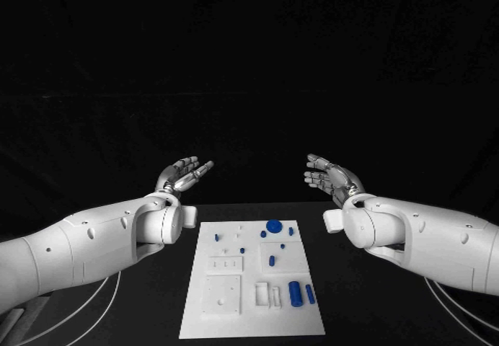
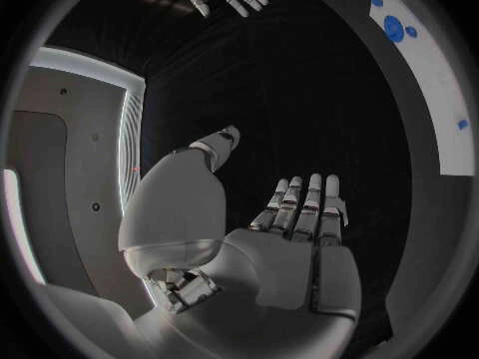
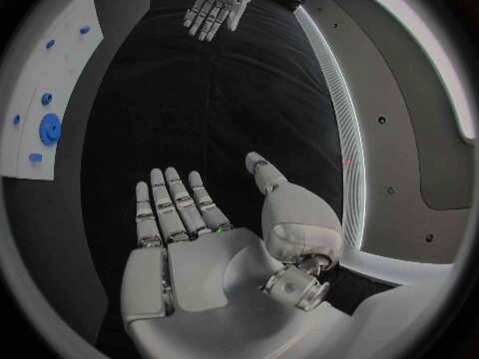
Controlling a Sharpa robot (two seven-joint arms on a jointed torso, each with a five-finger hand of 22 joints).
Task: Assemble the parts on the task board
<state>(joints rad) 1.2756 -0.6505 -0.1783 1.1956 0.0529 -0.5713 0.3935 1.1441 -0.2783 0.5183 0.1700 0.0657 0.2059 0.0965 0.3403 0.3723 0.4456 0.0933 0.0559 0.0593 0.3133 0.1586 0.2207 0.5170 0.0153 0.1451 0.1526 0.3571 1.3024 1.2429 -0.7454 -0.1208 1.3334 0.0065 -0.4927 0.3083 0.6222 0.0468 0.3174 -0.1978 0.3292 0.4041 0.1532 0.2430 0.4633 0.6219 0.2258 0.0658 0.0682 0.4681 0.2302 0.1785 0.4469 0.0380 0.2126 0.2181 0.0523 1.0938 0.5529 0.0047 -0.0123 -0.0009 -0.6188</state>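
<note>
The white task board (image 1: 249,317) lies flat in the middle of the black table. Small blue parts lie on it: a round gear-like disc (image 1: 273,225), two long cylinders (image 1: 296,293) near the board's right side, and several small pegs. My left hand (image 1: 183,175) is raised beyond the board's far left corner, palm facing inward, fingers spread, holding nothing. My right hand (image 1: 329,175) mirrors it beyond the far right corner, also spread and holding nothing. In the left wrist view my left hand (image 2: 290,255) is flat and open, with the board (image 2: 439,96) at the rim. The right wrist view shows my right hand (image 3: 190,247) likewise.
White cables (image 1: 94,303) run along the table on the left, and another cable (image 1: 458,310) curves on the right. The board has several white recessed fixtures (image 1: 223,292) in its near half. Black table surface (image 1: 353,303) surrounds the board.
</note>
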